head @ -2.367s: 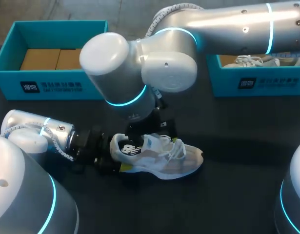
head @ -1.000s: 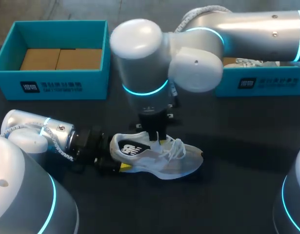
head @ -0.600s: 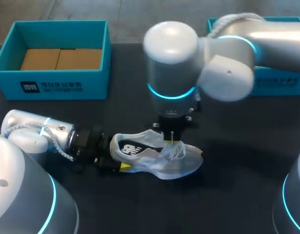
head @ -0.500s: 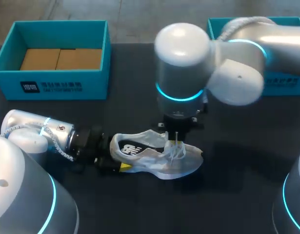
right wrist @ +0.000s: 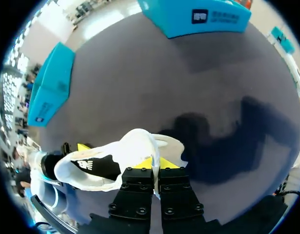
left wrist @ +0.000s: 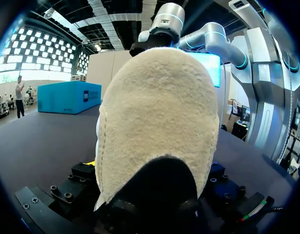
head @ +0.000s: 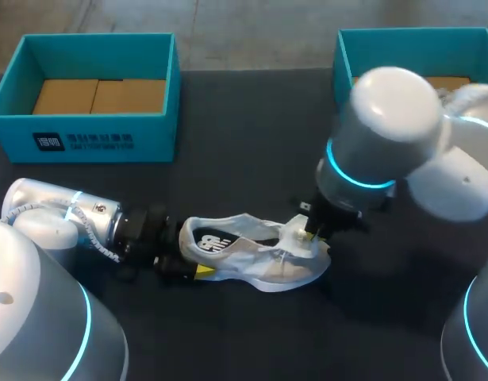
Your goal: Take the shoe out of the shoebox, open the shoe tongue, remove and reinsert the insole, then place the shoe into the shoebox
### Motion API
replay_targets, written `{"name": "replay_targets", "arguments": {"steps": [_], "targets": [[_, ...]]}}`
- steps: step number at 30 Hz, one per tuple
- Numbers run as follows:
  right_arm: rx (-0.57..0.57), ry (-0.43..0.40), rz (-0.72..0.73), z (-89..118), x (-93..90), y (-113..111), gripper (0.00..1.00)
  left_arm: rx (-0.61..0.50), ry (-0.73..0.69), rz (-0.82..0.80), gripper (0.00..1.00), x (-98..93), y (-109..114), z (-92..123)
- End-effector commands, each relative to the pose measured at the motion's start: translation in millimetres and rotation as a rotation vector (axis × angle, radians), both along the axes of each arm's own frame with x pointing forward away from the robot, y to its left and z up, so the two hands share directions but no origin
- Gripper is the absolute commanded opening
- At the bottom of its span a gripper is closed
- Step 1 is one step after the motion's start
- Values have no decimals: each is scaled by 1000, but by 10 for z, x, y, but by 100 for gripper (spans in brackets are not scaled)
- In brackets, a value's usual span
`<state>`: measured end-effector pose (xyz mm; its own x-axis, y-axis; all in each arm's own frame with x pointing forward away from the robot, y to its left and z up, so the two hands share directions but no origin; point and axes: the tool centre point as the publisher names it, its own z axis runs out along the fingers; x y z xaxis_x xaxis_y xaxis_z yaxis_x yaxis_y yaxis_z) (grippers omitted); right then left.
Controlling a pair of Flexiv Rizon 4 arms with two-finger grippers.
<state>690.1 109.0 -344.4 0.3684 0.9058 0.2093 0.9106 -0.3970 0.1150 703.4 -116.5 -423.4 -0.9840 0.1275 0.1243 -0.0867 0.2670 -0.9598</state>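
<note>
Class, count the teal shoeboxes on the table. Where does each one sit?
2. The left shoebox sits open at the table's far left. The right shoebox sits at the far right, partly hidden behind the right arm.

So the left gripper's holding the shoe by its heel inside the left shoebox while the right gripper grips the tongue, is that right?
Not quite: the head view shows the shoe lying on the table, outside the left shoebox. The rest stands: the left gripper holds its heel and the right gripper grips the tongue.
</note>
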Motion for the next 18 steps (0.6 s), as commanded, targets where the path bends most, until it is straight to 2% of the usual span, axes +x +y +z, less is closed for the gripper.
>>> {"name": "replay_targets", "arguments": {"steps": [1, 8, 10, 13, 15, 16, 17, 18], "targets": [[301, 6, -582, -72, -49, -71, 0, 3, 0, -2, 0, 21, -3, -23], [332, 21, -568, -160, -38, -85, 0, 3, 0, -2, 0, 21, -3, -23], [339, 22, -563, -172, -38, -90, 4, 3, 0, -2, 0, 21, -3, -23], [348, 19, -557, -156, -36, -75, 18, 3, 0, -2, 0, 21, -3, -23], [348, 17, -551, -129, -36, -75, 22, 3, 0, -2, 0, 21, -3, -23], [345, 13, -544, -103, -33, -81, 28, 3, 0, -2, 0, 21, -3, -23], [339, 13, -545, -75, -35, -82, 38, 3, 0, -2, 0, 21, -3, -23], [332, 8, -543, -42, -42, -76, 43, 3, 0, -2, 0, 21, -3, -23]]}}
